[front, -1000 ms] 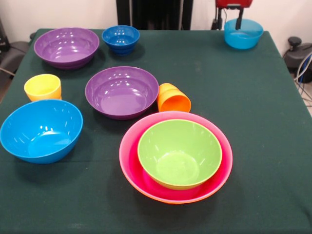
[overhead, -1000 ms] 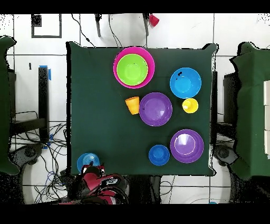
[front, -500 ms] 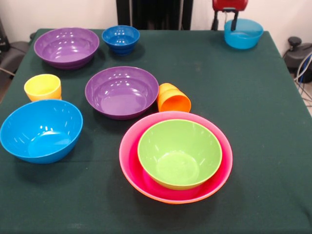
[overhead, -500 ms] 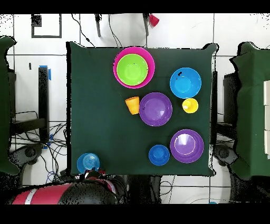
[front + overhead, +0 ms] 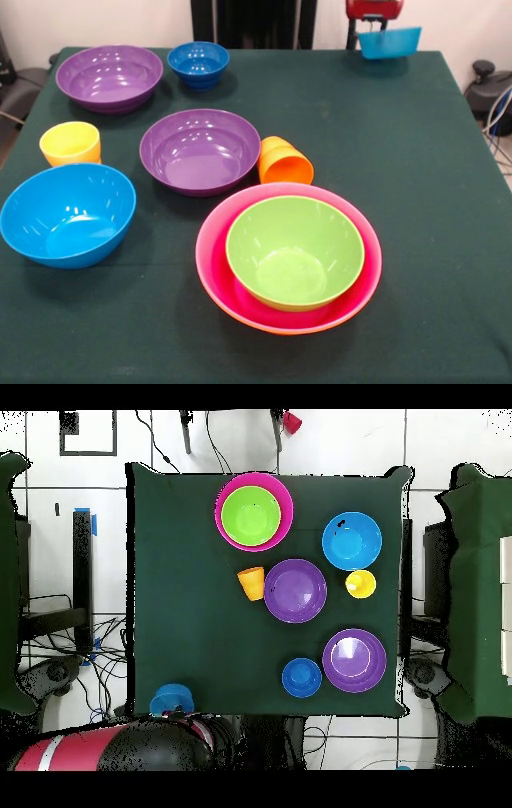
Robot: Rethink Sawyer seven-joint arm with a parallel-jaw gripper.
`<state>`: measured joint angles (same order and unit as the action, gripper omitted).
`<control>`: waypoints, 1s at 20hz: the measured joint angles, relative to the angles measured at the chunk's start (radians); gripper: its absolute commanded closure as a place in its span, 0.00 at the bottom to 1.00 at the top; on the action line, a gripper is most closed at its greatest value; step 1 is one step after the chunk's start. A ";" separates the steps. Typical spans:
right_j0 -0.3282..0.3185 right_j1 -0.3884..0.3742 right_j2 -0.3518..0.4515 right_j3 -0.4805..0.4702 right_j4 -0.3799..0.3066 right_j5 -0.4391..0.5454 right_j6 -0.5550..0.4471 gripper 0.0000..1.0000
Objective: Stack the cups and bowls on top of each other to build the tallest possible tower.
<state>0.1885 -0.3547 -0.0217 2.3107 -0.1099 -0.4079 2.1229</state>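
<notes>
My gripper (image 5: 382,28) is shut on the rim of the teal bowl (image 5: 390,42), which hangs tilted just above the table's far right corner; from overhead the teal bowl (image 5: 172,700) sits at the table edge by my arm (image 5: 120,746). The tower is a green bowl (image 5: 294,251) nested in a pink bowl (image 5: 240,298). Loose on the cloth are two purple bowls (image 5: 200,150) (image 5: 109,76), a dark blue bowl (image 5: 198,64), a light blue bowl (image 5: 67,213), an upright yellow cup (image 5: 70,142) and an orange cup (image 5: 284,162) on its side.
The green tablecloth (image 5: 432,200) covers the whole table. The overhead view shows cables and dark stands (image 5: 80,584) on the floor around it, and a small red object (image 5: 292,423) past the far edge.
The teal bowl, resting flat on the table a second ago, has been gripped at its rim, lifted and tilted. All other bowls and cups stayed put.
</notes>
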 measured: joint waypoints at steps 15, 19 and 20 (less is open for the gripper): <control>0.077 0.004 -0.047 -0.022 -0.004 -0.008 0.000 1.00; 0.077 -0.006 -0.047 -0.022 -0.005 -0.007 0.000 1.00; 0.077 -0.006 -0.047 -0.022 -0.005 -0.007 0.000 1.00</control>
<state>0.2651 -0.3612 -0.0688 2.2888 -0.1146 -0.4150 2.1229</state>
